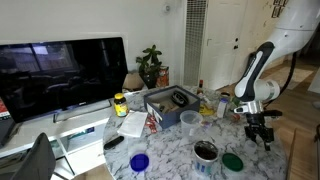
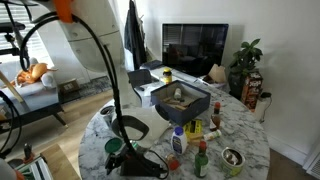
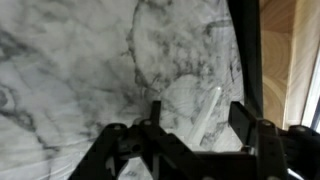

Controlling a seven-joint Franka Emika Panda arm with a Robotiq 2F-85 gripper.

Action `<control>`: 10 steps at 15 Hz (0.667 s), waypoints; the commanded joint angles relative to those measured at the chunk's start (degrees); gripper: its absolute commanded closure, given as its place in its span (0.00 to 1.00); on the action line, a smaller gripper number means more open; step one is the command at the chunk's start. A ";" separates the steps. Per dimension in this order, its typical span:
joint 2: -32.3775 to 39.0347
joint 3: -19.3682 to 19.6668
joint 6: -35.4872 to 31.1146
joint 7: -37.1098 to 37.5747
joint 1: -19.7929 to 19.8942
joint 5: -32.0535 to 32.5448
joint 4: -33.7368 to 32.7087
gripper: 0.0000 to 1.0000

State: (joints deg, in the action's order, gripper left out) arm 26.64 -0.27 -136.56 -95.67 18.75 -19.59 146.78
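Observation:
In the wrist view my gripper hangs low over a white and grey marble table, its black fingers spread wide. A thin translucent stick lies slanted on the marble between them, nearer the right finger, and neither finger touches it. Nothing is gripped. In an exterior view the gripper points down near the round table's edge, beside a green lid and a dark bowl. In an exterior view the gripper sits low at the near rim; the stick cannot be made out there.
The table's dark rim runs just right of the gripper, with wooden floor beyond. A dark box, a yellow bottle, a blue cup and small bottles crowd the table. A television and a plant stand behind.

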 commanded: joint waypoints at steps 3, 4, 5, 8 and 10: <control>1.85 -1.11 2.67 1.41 0.70 -1.76 -0.95 0.66; 1.60 -1.17 2.89 1.57 0.69 -1.81 -0.87 0.74; 1.15 -1.25 3.08 1.62 0.69 -1.90 -0.74 0.81; -0.88 -1.24 3.52 2.35 0.14 -1.60 -0.25 1.00; -2.18 -1.35 3.94 2.81 -0.33 -1.28 -0.07 1.00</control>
State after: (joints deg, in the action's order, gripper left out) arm 26.89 -1.25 -134.67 -94.19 18.69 -20.59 146.45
